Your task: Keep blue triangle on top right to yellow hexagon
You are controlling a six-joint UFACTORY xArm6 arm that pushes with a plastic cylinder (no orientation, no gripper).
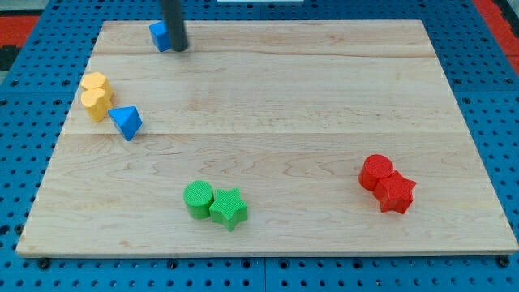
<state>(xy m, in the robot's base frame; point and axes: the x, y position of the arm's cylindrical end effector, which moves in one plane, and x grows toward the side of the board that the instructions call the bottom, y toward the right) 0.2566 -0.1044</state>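
The blue triangle (126, 122) lies at the left of the wooden board (276, 105), just below and to the right of two yellow blocks. The upper yellow block (94, 83) looks like the hexagon; the lower yellow block (96, 103) touches it and nearly touches the triangle. My tip (179, 47) is at the top of the board, right against the right side of another blue block (160, 36), far above and right of the triangle.
A green cylinder (198, 199) and a green star (229, 208) sit together at the bottom middle. A red cylinder (376, 172) and a red star (396, 193) sit together at the right.
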